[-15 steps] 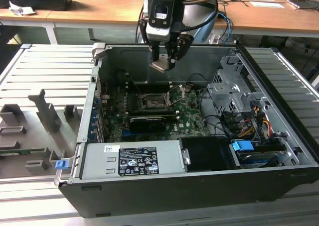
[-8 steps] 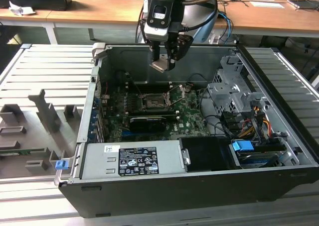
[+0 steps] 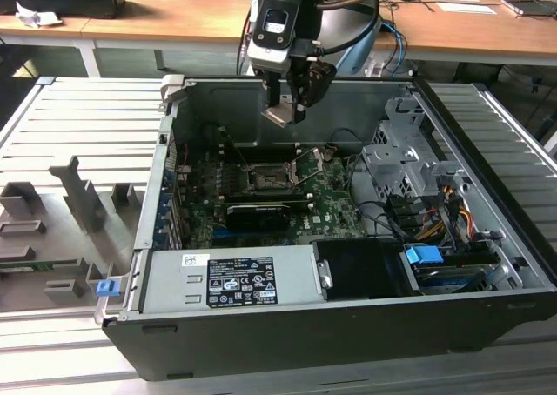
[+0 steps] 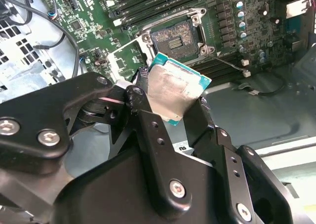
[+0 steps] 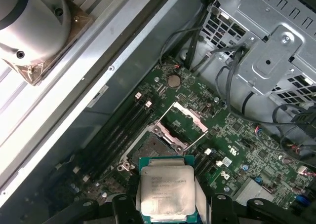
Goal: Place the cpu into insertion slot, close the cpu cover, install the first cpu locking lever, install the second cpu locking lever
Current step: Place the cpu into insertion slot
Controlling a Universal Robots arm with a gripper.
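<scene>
My gripper (image 3: 291, 106) hangs above the open computer case, shut on the cpu (image 3: 280, 115), a flat pale silver square with a green edge. Both wrist views show the cpu (image 4: 173, 86) (image 5: 165, 187) clamped by its sides between the black fingers (image 4: 140, 98). Below it on the green motherboard lies the insertion slot (image 3: 265, 176) (image 4: 175, 39) (image 5: 153, 146), a dark square socket with a metal rim and nothing in it. The cpu cover (image 5: 185, 119) (image 4: 123, 61) is a thin silver frame, swung up and open beside the slot. The cpu is held clear above the board.
A black expansion card (image 3: 257, 212) crosses the board near the slot. A silver power supply (image 3: 231, 277) fills the case front, and a metal drive cage (image 3: 409, 164) with cables stands at the exterior view's right. Grey fixture blocks (image 3: 70, 204) sit outside the case on the left.
</scene>
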